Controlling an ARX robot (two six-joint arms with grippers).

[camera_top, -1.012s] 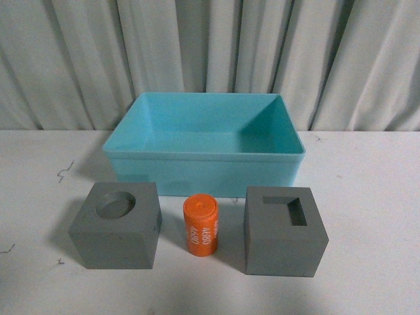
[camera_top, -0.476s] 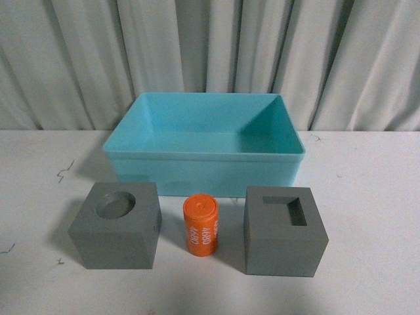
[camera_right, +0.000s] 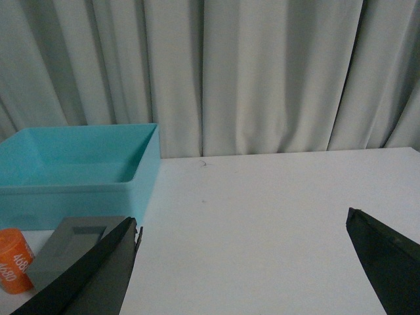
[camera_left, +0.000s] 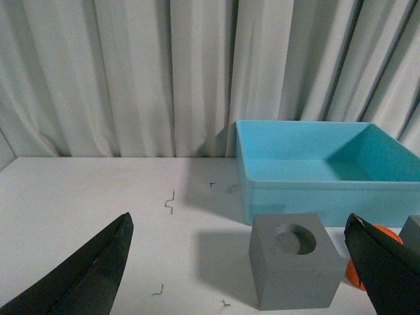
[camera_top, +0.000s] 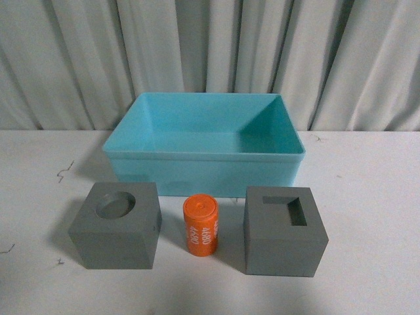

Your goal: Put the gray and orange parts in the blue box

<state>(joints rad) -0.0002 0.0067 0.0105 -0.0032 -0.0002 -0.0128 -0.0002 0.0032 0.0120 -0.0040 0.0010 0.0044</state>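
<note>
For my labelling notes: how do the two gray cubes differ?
The round-recess cube has a circular, shallow-looking hollow on top; the rectangular-recess cube has an oblong, darker one. In the front view, the round-recess cube stands left of the orange cylinder, the rectangular-recess cube right of it. Both are matte gray, similar in size, and stand on the table outside the blue box.

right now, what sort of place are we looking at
Probably a staged robot test setup: plain white table, gray curtain backdrop, and a blue box with two gray cubes and an orange cylinder before it.
</note>
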